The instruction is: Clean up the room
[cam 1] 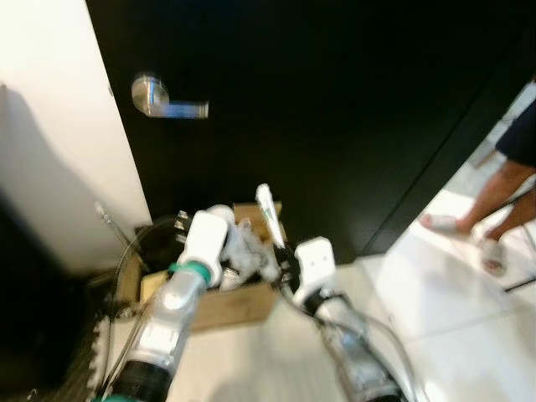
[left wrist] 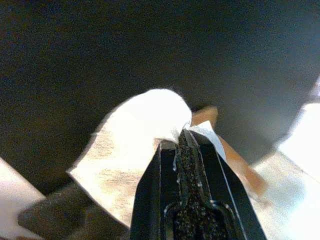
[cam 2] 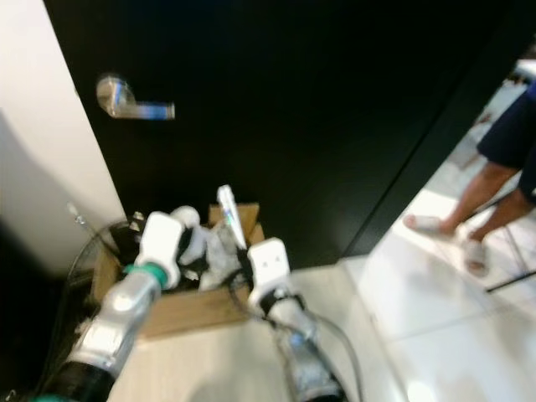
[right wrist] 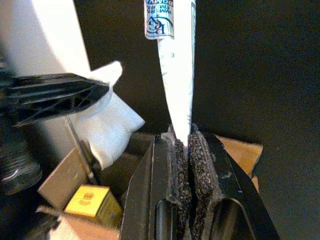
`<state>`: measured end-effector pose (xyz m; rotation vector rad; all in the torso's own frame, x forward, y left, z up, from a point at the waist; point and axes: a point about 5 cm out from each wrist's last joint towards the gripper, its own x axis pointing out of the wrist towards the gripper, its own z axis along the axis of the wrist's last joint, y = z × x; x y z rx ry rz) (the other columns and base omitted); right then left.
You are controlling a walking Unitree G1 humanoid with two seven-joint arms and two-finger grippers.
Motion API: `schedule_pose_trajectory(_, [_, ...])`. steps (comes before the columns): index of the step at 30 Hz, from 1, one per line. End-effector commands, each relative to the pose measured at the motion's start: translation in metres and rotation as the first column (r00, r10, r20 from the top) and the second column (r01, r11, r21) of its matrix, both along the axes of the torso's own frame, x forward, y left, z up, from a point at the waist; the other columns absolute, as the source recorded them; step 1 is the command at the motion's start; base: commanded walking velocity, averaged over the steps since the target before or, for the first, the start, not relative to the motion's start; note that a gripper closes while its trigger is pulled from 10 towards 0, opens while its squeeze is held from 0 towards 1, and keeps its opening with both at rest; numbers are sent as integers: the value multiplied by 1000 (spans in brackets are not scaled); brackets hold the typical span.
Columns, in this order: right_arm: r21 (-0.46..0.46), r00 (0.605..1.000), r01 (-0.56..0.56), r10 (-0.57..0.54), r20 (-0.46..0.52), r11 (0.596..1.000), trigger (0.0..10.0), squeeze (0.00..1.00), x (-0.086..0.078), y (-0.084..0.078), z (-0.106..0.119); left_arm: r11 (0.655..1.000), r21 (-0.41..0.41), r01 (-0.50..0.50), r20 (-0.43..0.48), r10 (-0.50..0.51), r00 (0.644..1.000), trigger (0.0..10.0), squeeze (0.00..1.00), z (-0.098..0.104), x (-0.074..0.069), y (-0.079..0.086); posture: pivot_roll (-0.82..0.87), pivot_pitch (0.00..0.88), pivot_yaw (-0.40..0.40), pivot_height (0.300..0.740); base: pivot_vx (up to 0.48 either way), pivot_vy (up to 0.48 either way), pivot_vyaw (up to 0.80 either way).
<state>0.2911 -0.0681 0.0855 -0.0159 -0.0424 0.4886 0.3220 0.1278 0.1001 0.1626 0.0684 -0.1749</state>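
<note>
The right claw (right wrist: pixel 182 145) is clamped on a flat white packet (right wrist: pixel 176 65), held upright above the cardboard box (cam 1: pixel 239 306). The left claw (left wrist: pixel 182 145) is closed on a crumpled white tissue (left wrist: pixel 132 145), also over the box. The box stands on the floor against a black door (cam 1: pixel 335 100) with a metal handle (cam 1: pixel 167 99). A yellow carton (right wrist: pixel 97 204) lies inside the box. A person's legs (cam 1: pixel 494 201), in slippers, stand on the white tiles (cam 1: pixel 452 293) to the right.
</note>
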Motion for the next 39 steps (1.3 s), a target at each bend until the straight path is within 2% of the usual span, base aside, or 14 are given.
schedule_pose_trajectory(1, [-2,999,30,-30,-22,1000,10000,0,-1,-9,-5,999,-11,38,-4,-38,999,10000,0,-1,-2,-12,22,0,-6,740,480,0,0])
schedule_pose_trajectory(17, [-10,998,41,-41,-50,999,10000,0,-4,-13,-12,999,30,39,-30,-38,999,10000,0,-10,-2,-11,16,0,-8,740,338,0,0])
schedule_pose_trajectory(19, [-41,994,58,-62,-91,997,10000,0,-6,-21,-25,969,163,187,-131,-167,977,10000,0,-35,-12,-14,16,0,-8,740,0,0,0])
schedule_pose_trajectory(20, [-41,994,58,-62,-91,997,10000,0,-6,-21,-25,969,163,187,-131,-167,977,10000,0,-35,-12,-14,16,0,-8,740,0,0,0])
schedule_pose_trajectory(22, [-50,986,86,-92,-136,995,10000,0,-7,-29,-35,930,243,275,-201,-229,952,10000,0,-52,-21,-14,11,0,-9,740,0,0,0])
schedule_pose_trajectory(24, [-64,931,221,-230,-283,973,10000,0,-16,-62,-66,868,352,351,-323,-240,915,10000,0,-83,-37,-6,7,0,-13,740,0,0,0])
schedule_pose_trajectory(25, [-64,931,221,-230,-283,973,10000,0,-16,-62,-66,868,352,351,-323,-240,915,10000,0,-83,-37,-6,7,0,-13,740,0,0,0])
schedule_pose_trajectory(26, [-75,887,297,-304,-348,952,10000,0,-23,-79,-80,857,373,354,-365,-215,906,10000,0,-94,-42,-1,7,0,-13,740,0,0,0])
schedule_pose_trajectory(27, [-75,887,297,-304,-348,952,10000,0,-23,-79,-80,857,373,354,-365,-215,906,10000,0,-94,-42,-1,7,0,-13,740,0,0,0])
schedule_pose_trajectory(28, [-95,839,364,-371,-399,926,10000,0,-31,-95,-92,859,384,339,-389,-182,903,10000,0,-101,-44,4,2,0,-16,740,0,0,0])
schedule_pose_trajectory(30, [-95,839,364,-371,-399,926,10000,0,-31,-95,-92,859,384,339,-389,-182,903,10000,0,-101,-44,4,2,0,-16,740,0,0,0])
schedule_pose_trajectory(33, [-243,715,454,-514,-474,857,10000,0,-68,-138,-122,913,369,173,-390,-17,921,10000,0,-101,-34,12,-8,5,-17,740,0,0,0])
schedule_pose_trajectory(38, [-257,708,458,-524,-473,851,10000,0,-72,-143,-124,912,395,112,-372,47,927,10000,0,-98,-28,16,-21,14,-18,740,0,0,0])
schedule_pose_trajectory(39, [-239,724,456,-514,-461,857,10000,0,-68,-139,-121,904,423,65,-359,101,928,10000,224,-97,-25,23,-32,17,-21,740,0,0,0])
